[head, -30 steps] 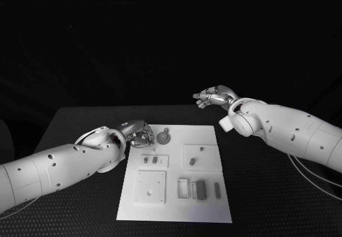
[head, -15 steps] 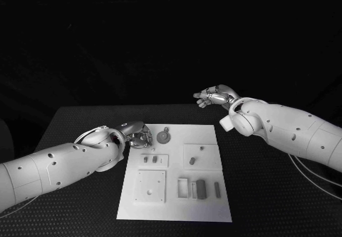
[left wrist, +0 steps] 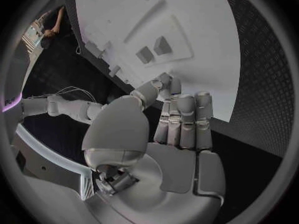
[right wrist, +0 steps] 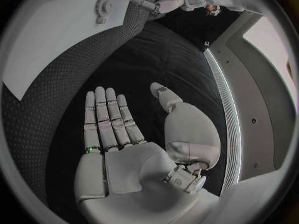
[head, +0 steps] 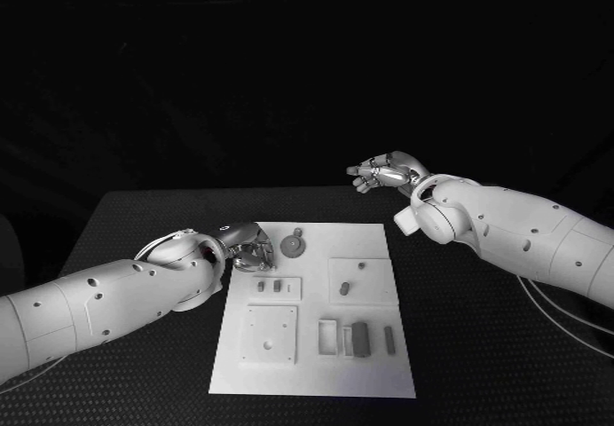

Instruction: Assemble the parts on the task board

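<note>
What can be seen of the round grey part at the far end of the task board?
The round grey part is a dark grey disc that looks toothed like a gear in the right wrist view, with a small tab at its far edge. It lies flat on the white task board near the far edge. The left robot hand is close beside it; whether they touch cannot be told.

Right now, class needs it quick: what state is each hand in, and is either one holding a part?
Left hand: nearly closed, fingers curled, maybe holding something, at the task board edge.
Right hand: partly open, fingers close together, holding nothing, above the black table.
</note>
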You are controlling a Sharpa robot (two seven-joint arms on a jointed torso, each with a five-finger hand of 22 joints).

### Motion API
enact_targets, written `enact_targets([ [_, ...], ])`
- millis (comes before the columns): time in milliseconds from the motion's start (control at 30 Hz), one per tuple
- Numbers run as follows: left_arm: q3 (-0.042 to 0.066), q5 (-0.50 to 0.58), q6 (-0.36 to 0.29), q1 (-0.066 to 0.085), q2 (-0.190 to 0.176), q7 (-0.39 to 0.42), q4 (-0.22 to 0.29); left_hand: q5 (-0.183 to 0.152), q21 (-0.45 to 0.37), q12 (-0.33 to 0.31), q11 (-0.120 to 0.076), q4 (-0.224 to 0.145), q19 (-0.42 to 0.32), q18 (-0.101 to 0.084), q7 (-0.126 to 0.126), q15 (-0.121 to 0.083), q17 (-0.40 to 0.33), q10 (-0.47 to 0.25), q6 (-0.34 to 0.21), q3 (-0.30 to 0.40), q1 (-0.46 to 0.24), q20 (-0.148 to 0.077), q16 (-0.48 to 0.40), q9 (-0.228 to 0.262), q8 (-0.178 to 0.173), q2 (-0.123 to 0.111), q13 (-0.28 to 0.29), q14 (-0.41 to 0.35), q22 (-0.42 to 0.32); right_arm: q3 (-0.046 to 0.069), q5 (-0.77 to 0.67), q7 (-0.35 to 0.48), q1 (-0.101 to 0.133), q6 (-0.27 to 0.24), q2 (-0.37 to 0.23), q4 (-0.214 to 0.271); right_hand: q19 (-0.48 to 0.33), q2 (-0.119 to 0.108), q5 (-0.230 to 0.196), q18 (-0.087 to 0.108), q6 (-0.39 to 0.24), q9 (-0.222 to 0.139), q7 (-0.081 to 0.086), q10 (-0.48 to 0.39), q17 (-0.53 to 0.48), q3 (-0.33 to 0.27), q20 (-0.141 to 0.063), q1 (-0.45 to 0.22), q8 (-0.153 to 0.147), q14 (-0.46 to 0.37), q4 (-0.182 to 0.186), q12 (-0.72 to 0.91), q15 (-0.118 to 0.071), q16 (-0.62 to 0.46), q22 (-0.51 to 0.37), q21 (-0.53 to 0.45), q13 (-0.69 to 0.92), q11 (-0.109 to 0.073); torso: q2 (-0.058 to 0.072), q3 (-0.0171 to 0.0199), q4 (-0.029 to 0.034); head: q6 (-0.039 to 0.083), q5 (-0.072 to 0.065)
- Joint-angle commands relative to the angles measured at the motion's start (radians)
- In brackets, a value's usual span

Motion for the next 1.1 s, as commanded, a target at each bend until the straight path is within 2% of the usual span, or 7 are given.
enact_targets([
  [33, 0.000, -0.007, 0.003, 0.000, 0.003, -0.001, 0.003, 0.004, 0.005, -0.005, 0.003, 0.001, 0.002, 0.012, 0.004, 0.000, -0.001, 0.007, 0.009, 0.006, -0.001, -0.052, 0.006, 0.001, 0.003, 0.011, 0.000, 0.004, 0.019, 0.000, -0.003, 0.008, 0.000, 0.013, 0.000, 0.001, -0.005, 0.000, 0.004, 0.019, -0.004, -0.001, 0.030, 0.006, -0.001, -0.006, 0.001, 0.013, 0.005, -0.008, -0.002, -0.006, -0.002, -0.003, 0.001, -0.004, -0.001, 0.000, 0.000, -0.0004, 0.0006, 0.000, 0.000],
  [400, 0.000, -0.007, 0.012, -0.001, 0.010, -0.001, 0.001, 0.003, 0.006, -0.005, 0.003, 0.000, 0.003, 0.012, 0.004, 0.000, -0.002, 0.007, 0.008, 0.006, -0.001, -0.052, 0.007, 0.001, 0.003, 0.011, 0.000, 0.004, 0.019, 0.000, -0.003, 0.008, -0.001, 0.013, 0.001, 0.001, -0.005, 0.000, 0.004, 0.019, -0.004, -0.001, 0.030, 0.007, -0.001, -0.006, 0.001, 0.014, 0.006, -0.008, -0.002, -0.006, -0.001, -0.003, 0.001, -0.004, -0.001, 0.000, 0.000, 0.0003, -0.0005, 0.000, -0.001],
  [667, -0.009, -0.007, 0.012, -0.002, 0.016, -0.001, -0.003, 0.002, 0.006, -0.006, 0.003, 0.000, 0.003, 0.012, 0.004, 0.000, -0.002, 0.008, 0.008, 0.006, -0.002, -0.052, 0.007, 0.000, 0.003, 0.011, 0.001, 0.005, 0.019, 0.000, -0.003, 0.009, -0.001, 0.013, 0.001, 0.002, -0.005, 0.000, 0.004, 0.020, -0.004, -0.002, 0.030, 0.007, -0.001, -0.007, 0.001, 0.014, 0.006, -0.008, -0.002, -0.007, -0.001, -0.003, 0.002, -0.005, -0.001, 0.000, 0.000, 0.0005, 0.0002, 0.000, -0.003],
  [1100, -0.014, -0.010, 0.018, -0.004, 0.025, 0.000, -0.011, 0.002, 0.007, -0.007, 0.003, 0.000, 0.004, 0.013, 0.005, 0.000, -0.003, 0.008, 0.008, 0.007, -0.002, -0.052, 0.008, 0.000, 0.002, 0.012, 0.001, 0.005, 0.018, 0.000, -0.003, 0.009, -0.001, 0.014, 0.001, 0.002, -0.005, 0.000, 0.004, 0.020, -0.004, -0.002, 0.030, 0.007, -0.001, -0.007, 0.001, 0.014, 0.006, -0.008, -0.002, -0.007, -0.001, -0.003, 0.002, -0.005, -0.001, 0.000, 0.000, 0.0006, -0.0009, 0.001, -0.005],
])
